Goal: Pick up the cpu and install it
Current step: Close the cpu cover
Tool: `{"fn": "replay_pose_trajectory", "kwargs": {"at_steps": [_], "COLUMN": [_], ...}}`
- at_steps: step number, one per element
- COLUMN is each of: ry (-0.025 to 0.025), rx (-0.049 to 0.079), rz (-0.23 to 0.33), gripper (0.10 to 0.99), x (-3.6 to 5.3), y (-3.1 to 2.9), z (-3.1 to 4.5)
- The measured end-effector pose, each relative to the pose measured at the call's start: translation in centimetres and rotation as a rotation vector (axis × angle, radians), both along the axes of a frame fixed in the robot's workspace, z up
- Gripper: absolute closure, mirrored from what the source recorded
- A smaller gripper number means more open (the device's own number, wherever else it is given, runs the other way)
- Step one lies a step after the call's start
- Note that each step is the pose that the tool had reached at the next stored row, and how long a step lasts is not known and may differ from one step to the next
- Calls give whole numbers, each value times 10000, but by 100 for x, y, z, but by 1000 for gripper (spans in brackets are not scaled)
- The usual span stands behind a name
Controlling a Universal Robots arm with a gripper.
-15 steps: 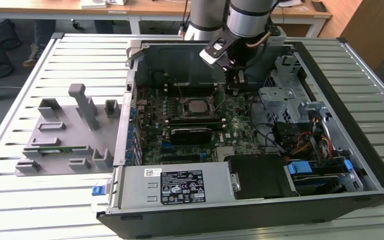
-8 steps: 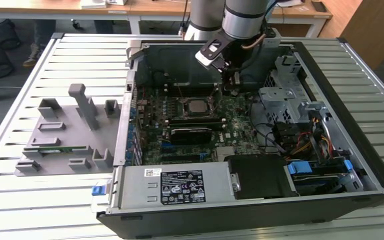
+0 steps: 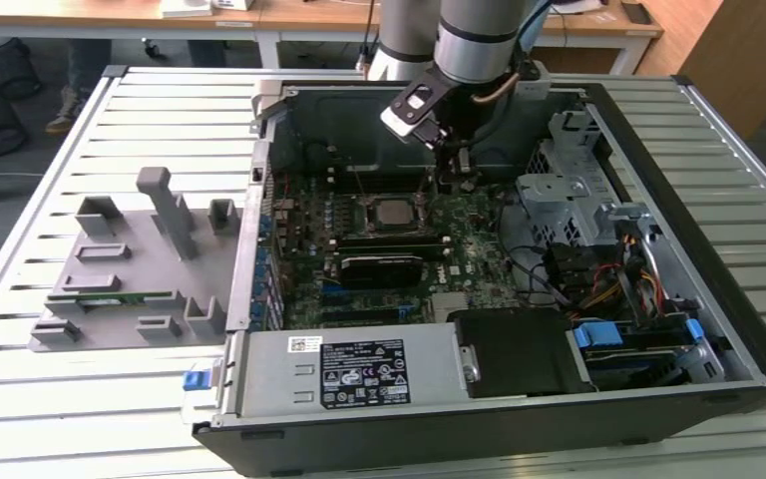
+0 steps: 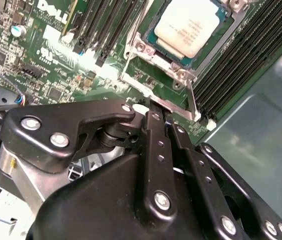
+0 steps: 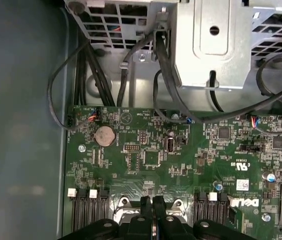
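cpu (image 4: 193,25): cut off at edge | socket frame (image 4: 180,75): partly hidden behind jaws

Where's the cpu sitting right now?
The silver-topped square cpu sits in the metal socket frame on the green motherboard, exterior view's centre, just toward that view's left of the black tool.

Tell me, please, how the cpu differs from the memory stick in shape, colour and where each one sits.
Shape: the cpu is a small square, the memory stick long and narrow. Colour: the cpu's top is silver-white; the memory stick is green. Place: the cpu sits in the socket on the motherboard inside the case; the memory stick rests on the grey holder outside it. Neither is in the gripper.
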State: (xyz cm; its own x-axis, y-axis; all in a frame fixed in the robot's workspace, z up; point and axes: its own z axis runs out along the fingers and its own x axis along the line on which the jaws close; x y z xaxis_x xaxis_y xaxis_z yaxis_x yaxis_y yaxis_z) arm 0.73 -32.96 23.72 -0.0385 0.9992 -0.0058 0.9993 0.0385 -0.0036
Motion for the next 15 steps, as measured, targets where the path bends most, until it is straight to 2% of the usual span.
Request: {"fn": "replay_pose_trajectory", "kwargs": {"at_steps": [15], "ry": [2], "rx": [-8], "rz": [2], "gripper": [929], "x": [-237], "y": [3], "z": [-134]}}
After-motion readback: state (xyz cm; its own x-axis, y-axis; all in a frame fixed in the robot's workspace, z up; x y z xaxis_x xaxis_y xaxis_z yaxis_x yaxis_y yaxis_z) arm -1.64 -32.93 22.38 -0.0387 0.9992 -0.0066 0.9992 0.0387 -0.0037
